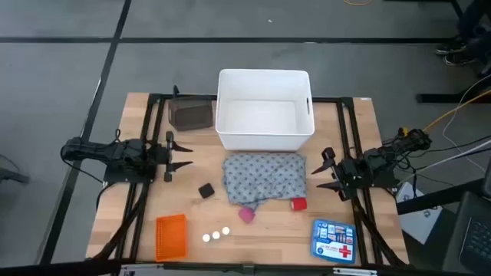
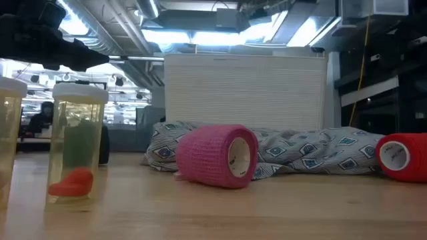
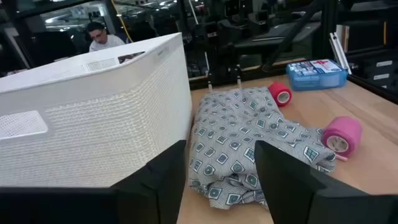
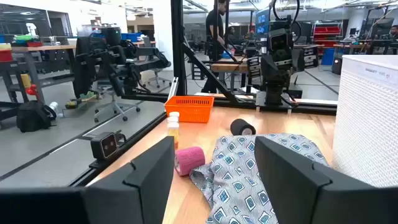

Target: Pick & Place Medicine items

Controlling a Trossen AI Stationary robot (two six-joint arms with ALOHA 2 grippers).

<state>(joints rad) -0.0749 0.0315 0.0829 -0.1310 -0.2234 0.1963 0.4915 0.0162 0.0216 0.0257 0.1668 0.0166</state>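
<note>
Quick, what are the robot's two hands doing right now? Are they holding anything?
Left hand: open, holding nothing, waiting at the table's left side.
Right hand: open, holding nothing, waiting beside the grey cloth.

High view looks straight down on the table (image 1: pixel 138 230). Low view sits at tabletop level, close to the pink roll (image 2: pixel 217 155). Both wrist views face inward, sharing the cloth (image 3: pixel 249 137).

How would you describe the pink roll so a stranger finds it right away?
Start at the big white rectangular plastic bin, then the crumpled grey patterned cloth in front of it. The pink tape roll lies at that cloth's front edge; the similar red tape roll lies farther right.
</note>
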